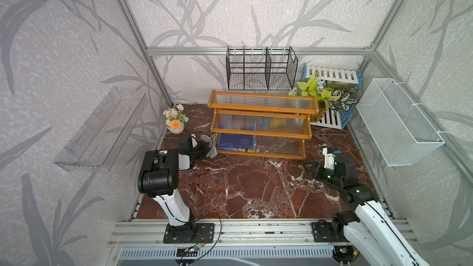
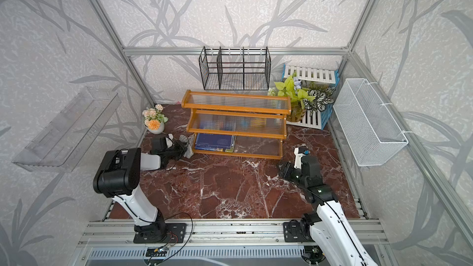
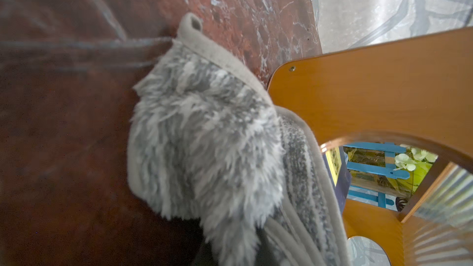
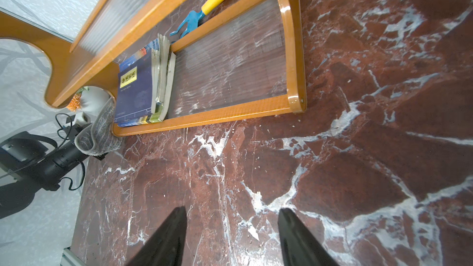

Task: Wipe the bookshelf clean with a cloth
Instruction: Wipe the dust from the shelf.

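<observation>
Left claw grips cloth (only right wrist shows a yellow-handled tool).

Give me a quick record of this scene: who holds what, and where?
Left end effector: shut on the cloth
Cloth: grey, bunched at the bookshelf side panel, by the bottom tier
Right end effector: open, empty, over the table
Bookshelf: three tiers, books on the lowest
</observation>
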Motion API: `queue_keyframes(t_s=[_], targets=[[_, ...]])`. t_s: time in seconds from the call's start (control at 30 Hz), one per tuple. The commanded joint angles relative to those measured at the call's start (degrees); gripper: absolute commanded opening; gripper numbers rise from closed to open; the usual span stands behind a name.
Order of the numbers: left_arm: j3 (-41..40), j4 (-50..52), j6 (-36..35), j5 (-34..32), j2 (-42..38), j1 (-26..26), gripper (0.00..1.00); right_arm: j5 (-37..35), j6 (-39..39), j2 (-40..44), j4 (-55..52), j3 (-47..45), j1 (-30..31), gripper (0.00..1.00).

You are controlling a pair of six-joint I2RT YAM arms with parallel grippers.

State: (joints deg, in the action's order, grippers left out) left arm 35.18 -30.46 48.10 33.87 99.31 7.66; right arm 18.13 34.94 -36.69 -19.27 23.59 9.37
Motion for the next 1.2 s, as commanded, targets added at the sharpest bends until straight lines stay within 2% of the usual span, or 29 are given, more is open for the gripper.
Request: queue_keyframes(t_s=[0.0,0.17,0.3,0.57,0.8,1.17], targets=[[-2.00,4.58,-3.15,-0.17,-7.01,-0.81,0.13,1.49,0.38,1.91,-1.96,-0.48,-0.25,0.61],[-0.60,12.11,-5.69,-3.10,-15.87,-0.67,0.14,4.61,0.43,3.62,-1.34,-0.28,-0.23,0.62],[5.96,17.54,-9.01,-3.99,-17.07,0.08,0.15,6.49,0.47,4.80,-0.89,-0.17,-0.22,0.61],[18.89,18.38,-10.26,3.36,-12.20,0.78,0.16,6.28,1.15,7.35,-1.30,0.04,-0.25,0.62],[26.12,18.62,-10.76,4.88,-4.87,0.78,0.16,6.13,1.06,6.65,-0.86,0.65,-0.19,0.62],[32.52,5.62,-2.86,9.53,6.00,-0.20,0.16,5.86,0.86,4.81,0.48,0.98,-0.28,0.62]])
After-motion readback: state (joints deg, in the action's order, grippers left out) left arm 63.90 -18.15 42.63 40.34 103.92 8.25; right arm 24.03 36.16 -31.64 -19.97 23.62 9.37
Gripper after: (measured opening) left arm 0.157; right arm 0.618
